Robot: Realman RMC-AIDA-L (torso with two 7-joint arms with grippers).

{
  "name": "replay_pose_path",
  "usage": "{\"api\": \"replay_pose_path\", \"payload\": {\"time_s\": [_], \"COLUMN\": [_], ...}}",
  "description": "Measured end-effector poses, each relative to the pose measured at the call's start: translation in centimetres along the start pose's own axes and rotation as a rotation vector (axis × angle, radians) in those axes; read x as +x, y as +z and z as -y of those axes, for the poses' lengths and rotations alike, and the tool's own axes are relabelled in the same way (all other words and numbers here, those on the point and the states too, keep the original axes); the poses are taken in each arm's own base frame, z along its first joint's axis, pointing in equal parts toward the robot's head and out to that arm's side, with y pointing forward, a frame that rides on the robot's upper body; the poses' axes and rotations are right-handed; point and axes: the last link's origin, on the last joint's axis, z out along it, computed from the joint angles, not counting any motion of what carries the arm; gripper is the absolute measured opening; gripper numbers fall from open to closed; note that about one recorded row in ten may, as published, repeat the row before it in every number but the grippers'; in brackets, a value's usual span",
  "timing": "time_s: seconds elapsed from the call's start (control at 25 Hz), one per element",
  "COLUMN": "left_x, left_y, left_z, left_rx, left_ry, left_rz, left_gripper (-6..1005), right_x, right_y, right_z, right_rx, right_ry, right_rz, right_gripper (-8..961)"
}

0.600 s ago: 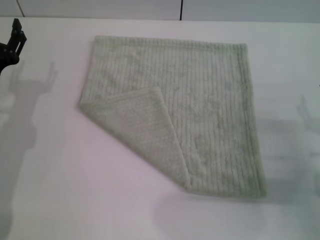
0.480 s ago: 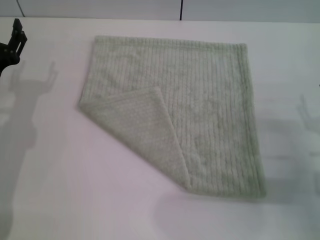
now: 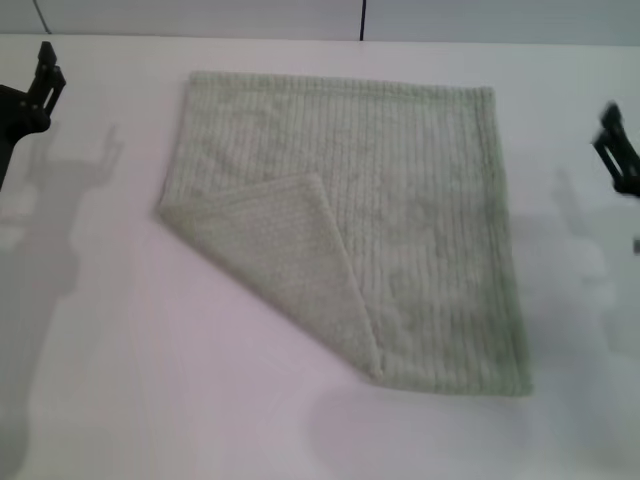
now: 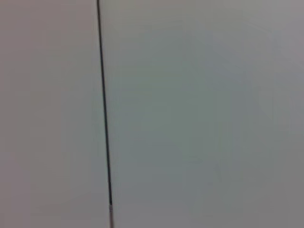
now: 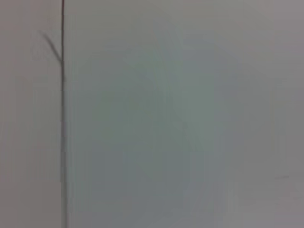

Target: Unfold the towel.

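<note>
The pale sage-green ribbed towel (image 3: pixel 400 210) lies flat on the white table (image 3: pixel 120 380) in the head view. Its near-left corner is folded over onto the cloth, making a triangular flap (image 3: pixel 280 260) with its tip near the middle. My left gripper (image 3: pixel 35 90) is at the left edge of the view, above the table and well away from the towel. My right gripper (image 3: pixel 618 150) shows at the right edge, to the right of the towel's far-right part. Neither touches the towel. Both wrist views show only a pale wall with a dark seam.
The table's far edge meets a pale wall with a dark vertical seam (image 3: pixel 362 20). Bare white table surrounds the towel on all sides. Arm shadows fall on the table at left (image 3: pixel 40 230) and right.
My right gripper has come into the head view at the right edge. My left gripper has shifted slightly inward. The towel has not moved.
</note>
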Motion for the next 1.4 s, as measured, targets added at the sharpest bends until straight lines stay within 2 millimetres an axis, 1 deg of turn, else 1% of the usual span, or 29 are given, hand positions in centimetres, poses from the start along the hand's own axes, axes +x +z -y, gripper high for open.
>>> {"api": "replay_pose_path", "payload": {"time_s": [0.08,0.12,0.16,0.2,0.24,0.32,0.36,0.48,0.52,0.6,0.64,0.68,0.72,0.76,0.84,0.88,0.92,0.96,1.04,1.08,1.12,1.16,1.24,1.36,1.4], "left_x": [-0.1,-0.1,-0.1,-0.1,-0.2,-0.2,-0.3,-0.3,-0.3,-0.2,-0.2,-0.1,0.0,0.0,0.1,0.2,0.3,0.3,0.3,0.5,1.3,1.3,2.2,3.0,3.0], "left_y": [0.1,0.2,0.2,0.2,0.4,0.4,0.8,1.1,1.4,1.6,1.6,1.7,1.9,1.9,2.0,2.4,2.8,3.0,3.0,3.2,4.0,4.0,4.4,5.0,5.0], "left_z": [-0.4,-0.6,-0.6,-0.6,-0.7,-0.7,-0.9,-1.0,-1.4,-1.7,-1.7,-2.1,-3.1,-3.1,-3.4,-4.3,-4.9,-5.3,-5.3,-5.9,-7.8,-7.8,-9.1,-10.1,-10.1], "left_rx": [-0.017,-0.025,-0.025,-0.025,-0.029,-0.029,-0.038,-0.044,-0.059,-0.071,-0.071,-0.086,-0.136,-0.136,-0.148,-0.178,-0.199,-0.212,-0.212,-0.23,-0.28,-0.28,-0.313,-0.337,-0.337], "left_ry": [0.001,0.002,0.002,0.002,0.002,0.002,0.005,0.006,0.01,0.019,0.019,0.03,0.068,0.068,0.077,0.077,0.073,0.07,0.07,0.068,0.094,0.094,0.105,0.108,0.108], "left_rz": [0.009,0.013,0.013,0.013,0.017,0.017,0.037,0.042,0.047,0.045,0.045,0.041,0.034,0.034,0.033,0.041,0.056,0.069,0.069,0.085,0.132,0.132,0.175,0.23,0.23], "left_gripper": [801,801,801,801,801,801,801,801,801,801,801,801,801,801,801,801,801,801,801,801,801,801,801,801,801], "right_x": [-0.9,-2.1,-2.7,-2.7,-4.4,-6.4,-6.4,-9.0,-10.2,-11.2,-11.2,-11.3,-11.5,-11.4,-11.4,-11.2,-10.7,-10.4,-10.1,-9.9,-9.6,-9.5,-9.0,-8.5,-8.4], "right_y": [1.8,3.5,4.4,4.4,6.3,8.2,8.2,10.0,10.3,10.6,10.6,10.6,11.0,11.4,11.7,12.1,12.6,12.9,13.2,13.5,13.8,14.0,14.5,14.8,14.9], "right_z": [-0.2,-0.3,-0.4,-0.4,-0.4,0.0,0.0,0.3,0.4,0.7,0.7,0.7,0.3,0.3,0.3,0.1,-0.1,-0.4,-0.6,-0.8,-1.0,-1.1,-1.1,-1.1,-1.1], "right_rx": [-0.048,-0.086,-0.106,-0.106,-0.138,-0.156,-0.156,-0.177,-0.195,-0.207,-0.207,-0.221,-0.249,-0.254,-0.259,-0.27,-0.294,-0.308,-0.319,-0.329,-0.336,-0.34,-0.337,-0.331,-0.331], "right_ry": [0.033,0.059,0.066,0.066,0.065,0.059,0.059,0.077,0.094,0.111,0.111,0.105,0.092,0.095,0.098,0.097,0.084,0.073,0.062,0.051,0.045,0.041,0.03,-0.015,-0.027], "right_rz": [-0.065,-0.128,-0.164,-0.164,-0.248,-0.356,-0.356,-0.52,-0.626,-0.703,-0.703,-0.743,-0.795,-0.812,-0.828,-0.858,-0.918,-0.941,-0.957,-0.967,-0.974,-0.98,-0.998,-1.022,-1.024], "right_gripper": [840,840,840,840,839,839,839,838,838,824,811,797,784,770,706,674,641,609,545,497,449,401,305,243,223]}}
